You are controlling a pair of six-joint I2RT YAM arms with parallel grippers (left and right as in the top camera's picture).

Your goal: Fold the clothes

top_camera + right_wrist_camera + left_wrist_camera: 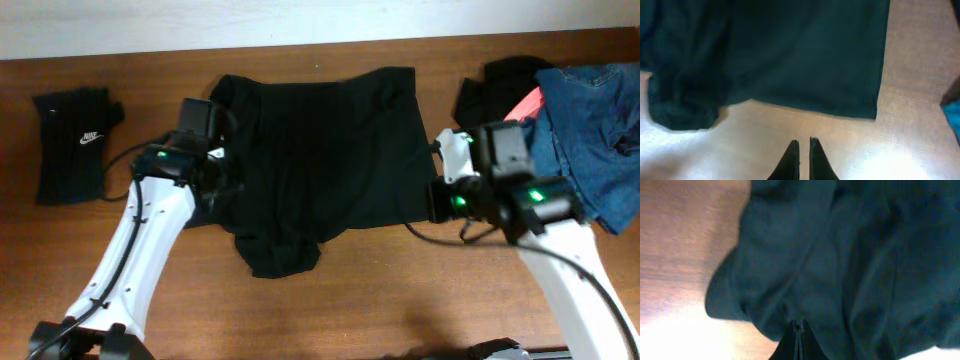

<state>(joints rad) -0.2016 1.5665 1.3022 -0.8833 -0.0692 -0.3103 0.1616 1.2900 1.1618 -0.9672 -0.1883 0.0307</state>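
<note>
The large black shirt (pixel 320 150) lies spread across the middle of the table. My left gripper (pixel 217 190) is at its left edge. In the left wrist view its jaws (pixel 798 327) are shut, tips well above the rumpled dark fabric (pixel 850 260); I see no cloth pinched between them. My right gripper (pixel 437 203) hovers by the shirt's near right corner. In the right wrist view it (pixel 804 142) is shut over bare wood, just short of the shirt's hem (pixel 805 102).
A folded black piece with a white swoosh (pixel 75 140) lies at the far left. At the back right is a pile: blue denim (pixel 595 120), a coral-pink piece (pixel 528 103) and another black garment (pixel 500 85). The denim's edge (pixel 952 112) shows in the right wrist view.
</note>
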